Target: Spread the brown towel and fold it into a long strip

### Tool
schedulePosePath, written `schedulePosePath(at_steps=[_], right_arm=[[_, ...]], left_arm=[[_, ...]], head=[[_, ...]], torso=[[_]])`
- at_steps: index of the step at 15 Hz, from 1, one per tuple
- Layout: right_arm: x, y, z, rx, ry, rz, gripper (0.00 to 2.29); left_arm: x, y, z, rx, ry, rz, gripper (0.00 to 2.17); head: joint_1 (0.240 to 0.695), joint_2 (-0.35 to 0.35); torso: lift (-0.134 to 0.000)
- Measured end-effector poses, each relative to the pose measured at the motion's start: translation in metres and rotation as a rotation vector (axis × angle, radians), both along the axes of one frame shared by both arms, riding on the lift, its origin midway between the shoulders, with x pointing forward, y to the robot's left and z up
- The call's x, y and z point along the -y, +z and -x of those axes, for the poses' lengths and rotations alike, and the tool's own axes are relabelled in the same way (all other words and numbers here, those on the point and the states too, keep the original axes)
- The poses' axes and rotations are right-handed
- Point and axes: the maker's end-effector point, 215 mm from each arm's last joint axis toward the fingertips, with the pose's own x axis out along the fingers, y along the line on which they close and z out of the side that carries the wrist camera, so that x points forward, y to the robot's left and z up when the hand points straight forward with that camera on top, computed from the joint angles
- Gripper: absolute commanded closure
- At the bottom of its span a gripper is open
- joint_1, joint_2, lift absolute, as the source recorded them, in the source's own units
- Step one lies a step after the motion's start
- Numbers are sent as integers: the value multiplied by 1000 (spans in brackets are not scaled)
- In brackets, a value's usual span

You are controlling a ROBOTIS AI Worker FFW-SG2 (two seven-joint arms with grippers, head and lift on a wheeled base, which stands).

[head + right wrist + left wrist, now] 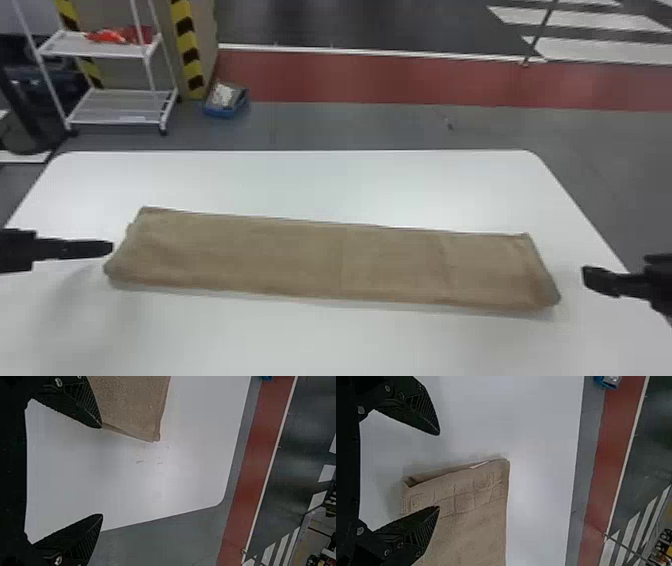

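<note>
The brown towel [320, 260] lies on the white table [325, 180] as a long folded strip running left to right, slightly slanted. Beside its left end is my left gripper [107, 248]; beyond its right end is my right gripper [592, 281]. In the left wrist view, the left gripper [440, 471] is open above the towel's end [470, 494], where folded layers show at the edge. The right wrist view has the right gripper [102, 471] open, with the towel's corner [134, 407] near one finger. Neither holds the cloth.
Past the table's far edge stand a white wheeled rack [120, 105] with red items on it and a blue box [225, 102] on the floor. Yellow-and-black striped posts [187, 50] rise beside the rack.
</note>
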Motion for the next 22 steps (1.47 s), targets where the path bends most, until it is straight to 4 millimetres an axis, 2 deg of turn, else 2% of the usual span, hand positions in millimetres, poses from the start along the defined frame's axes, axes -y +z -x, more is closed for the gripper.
schedulePosePath(at_steps=[3,4,8,9,11,16,22], right_arm=[[8,1,10,3,-11,0,90],[9,2,12,6,-13,1,90],[7,2,14,3,-2,-9,100],[4,0,15,-3,8,-15,134],[-10,-4,15,-19,52,-42,157],[-50,-11,20,-88,235,-16,174],[-70,-42,14,-268,374,283,174]], left_arm=[[12,-8,6,-56,8,14,269],[16,-11,9,-77,7,22,400],[29,-20,13,-123,-17,19,1372],[30,-23,14,-132,-22,17,1548],[30,-24,15,-137,-25,19,1733],[28,-22,24,-129,-28,34,1733],[26,-23,29,-130,-27,39,1733]], head=[[695,-155],[695,-161],[695,-177],[695,-175],[695,-164],[695,-112],[695,-82]], torso=[[-125],[-125],[-125],[-125],[-125],[-125],[-125]])
